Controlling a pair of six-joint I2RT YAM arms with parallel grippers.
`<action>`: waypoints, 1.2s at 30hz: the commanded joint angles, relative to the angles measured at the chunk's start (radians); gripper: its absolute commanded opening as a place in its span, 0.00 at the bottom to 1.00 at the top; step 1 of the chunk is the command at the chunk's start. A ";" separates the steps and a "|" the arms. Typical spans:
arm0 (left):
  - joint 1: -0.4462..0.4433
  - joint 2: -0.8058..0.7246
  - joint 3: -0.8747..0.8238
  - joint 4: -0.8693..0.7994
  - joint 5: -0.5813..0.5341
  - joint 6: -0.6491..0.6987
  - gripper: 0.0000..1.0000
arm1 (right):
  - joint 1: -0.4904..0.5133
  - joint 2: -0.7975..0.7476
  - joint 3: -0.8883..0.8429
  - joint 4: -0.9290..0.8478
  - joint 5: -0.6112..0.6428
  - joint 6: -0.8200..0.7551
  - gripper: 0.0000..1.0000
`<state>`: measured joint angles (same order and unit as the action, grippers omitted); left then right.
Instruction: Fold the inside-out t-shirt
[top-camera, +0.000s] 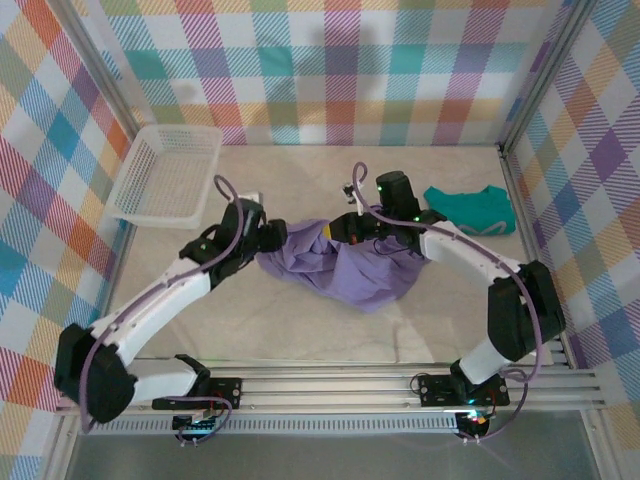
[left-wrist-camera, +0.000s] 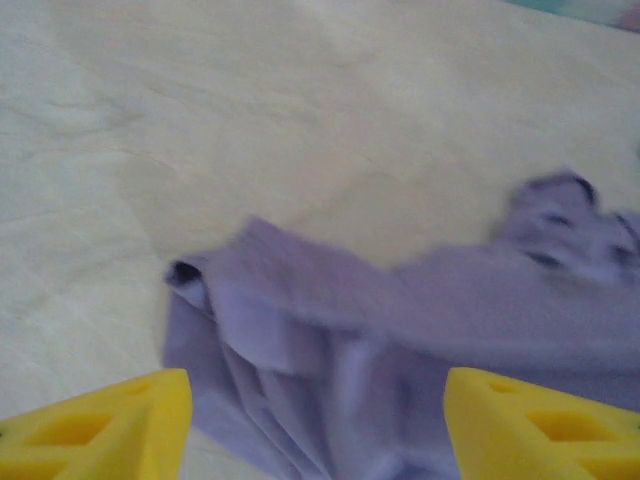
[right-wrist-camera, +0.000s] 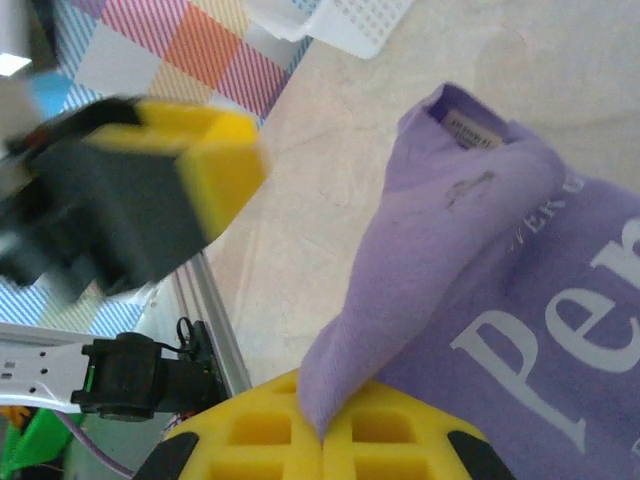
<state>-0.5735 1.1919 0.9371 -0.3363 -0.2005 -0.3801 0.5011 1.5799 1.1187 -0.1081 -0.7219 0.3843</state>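
Note:
The inside-out t-shirt (top-camera: 345, 268) lies in a crumpled lavender heap at mid-table. My right gripper (top-camera: 338, 229) is at the heap's top edge. In the right wrist view its yellow fingers (right-wrist-camera: 290, 435) are pressed together on a fold of the shirt (right-wrist-camera: 450, 250), with white print letters (right-wrist-camera: 560, 350) and a neck label (right-wrist-camera: 473, 129) showing. My left gripper (top-camera: 274, 238) is at the shirt's left end. In the left wrist view its jaws stand wide apart over the wrinkled cloth (left-wrist-camera: 400, 320), nothing pinched between the fingertips (left-wrist-camera: 120, 425).
A teal garment (top-camera: 472, 210) lies at the back right. A white mesh basket (top-camera: 165, 175) stands at the back left. Plaid walls close in the table on three sides, and a metal rail (top-camera: 330, 385) runs along the near edge.

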 joint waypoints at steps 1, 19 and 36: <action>-0.082 -0.054 -0.065 0.121 0.121 0.009 0.69 | -0.026 0.034 0.036 0.014 -0.075 0.085 0.00; -0.148 0.368 -0.037 0.349 0.182 0.012 0.45 | -0.131 -0.018 0.084 -0.042 -0.089 0.097 0.00; -0.145 0.205 -0.129 0.376 0.222 0.089 0.37 | -0.181 -0.020 0.044 -0.013 -0.103 0.094 0.00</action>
<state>-0.7132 1.4170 0.7685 0.0109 -0.0227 -0.3161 0.3210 1.5776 1.1778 -0.1513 -0.7914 0.4866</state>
